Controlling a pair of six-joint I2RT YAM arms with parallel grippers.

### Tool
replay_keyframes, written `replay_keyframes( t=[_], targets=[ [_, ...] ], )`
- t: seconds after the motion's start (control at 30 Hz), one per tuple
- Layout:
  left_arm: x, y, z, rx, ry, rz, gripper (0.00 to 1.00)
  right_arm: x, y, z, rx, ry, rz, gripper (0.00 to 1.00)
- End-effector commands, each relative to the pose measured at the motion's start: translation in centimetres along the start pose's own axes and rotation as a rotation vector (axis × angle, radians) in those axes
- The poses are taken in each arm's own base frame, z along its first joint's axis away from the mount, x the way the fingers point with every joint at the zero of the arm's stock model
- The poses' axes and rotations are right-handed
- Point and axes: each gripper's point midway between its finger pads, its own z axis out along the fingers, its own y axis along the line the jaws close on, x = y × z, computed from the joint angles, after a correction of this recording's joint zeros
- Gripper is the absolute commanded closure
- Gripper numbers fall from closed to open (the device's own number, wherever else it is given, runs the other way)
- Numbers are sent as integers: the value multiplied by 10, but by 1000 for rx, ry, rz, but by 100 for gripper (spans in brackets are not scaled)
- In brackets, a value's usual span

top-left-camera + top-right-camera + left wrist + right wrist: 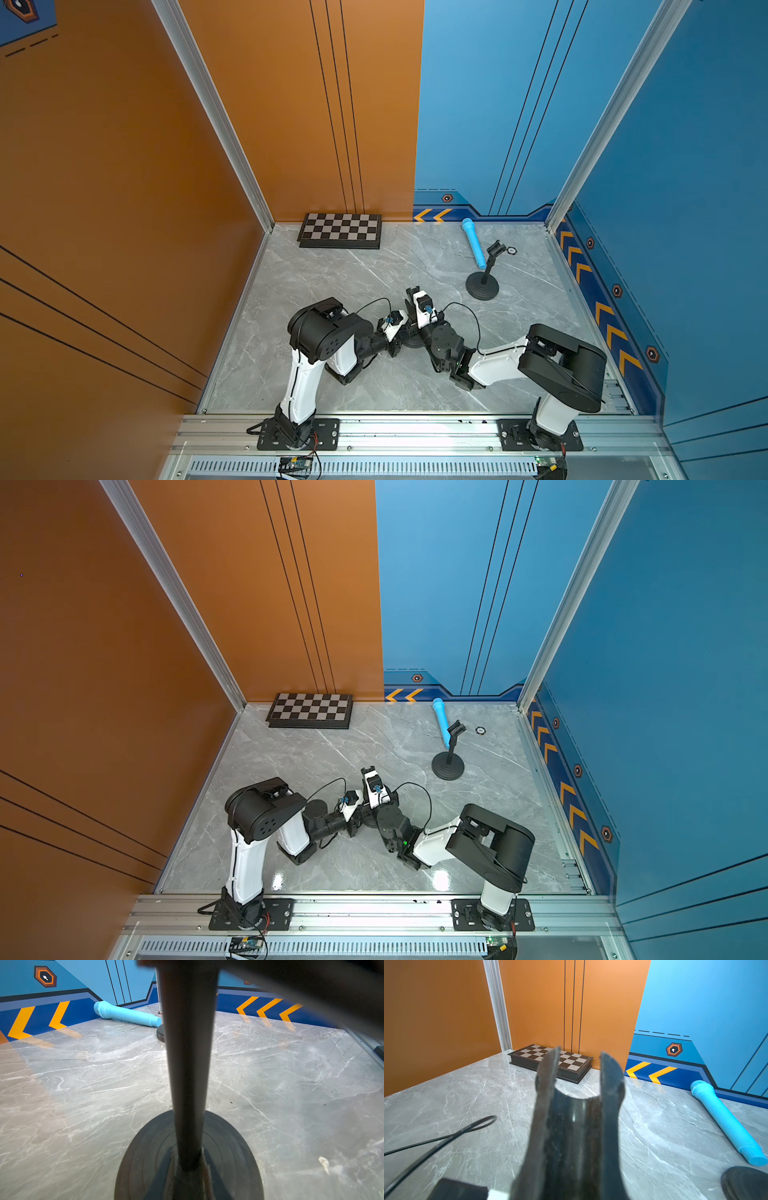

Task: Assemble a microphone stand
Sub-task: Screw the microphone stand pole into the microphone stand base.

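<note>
Both top views: the arms meet at the middle of the table [332,291], over a round base [411,343] [370,823]. The left gripper [398,345] reaches it low from 9 o'clock; the right gripper [412,293] is raised at its 12 o'clock. From the base, a chessboard [340,230] lies at 11 o'clock, a blue microphone [473,243] at 1 and a second stand [483,286], upright, at 2.

Left wrist view: the left gripper [188,1169] is part open around the pole [188,1064] just above the base [228,1157], which sits flat on the table.

Right wrist view: the right gripper [578,1068] grasps a glossy curved clip [573,1126], its fingers [546,1076] pressed against either side; the blue microphone [726,1124] lies well apart on the table
</note>
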Motion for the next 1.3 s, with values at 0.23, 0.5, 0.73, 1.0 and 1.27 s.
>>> replay_keyframes(
  t=[0.23, 0.5, 0.73, 1.0, 1.27],
  targets=[
    [68, 13, -14, -87, 241, -98, 77, 12, 13, -9, -385, 162, -10, 53],
    [70, 13, -14, -83, 245, -98, 78, 1, 12, -33, -639, 164, -16, 49],
    [74, 13, -13, -78, 254, -98, 79, -12, -4, -27, -681, 163, -30, 49],
    [73, 12, -15, -77, 253, -93, 79, -15, 6, -10, -771, 157, -15, 49],
    [74, 13, -16, -80, 254, -95, 80, -13, 9, 5, -795, 178, -20, 69]
  ],
)
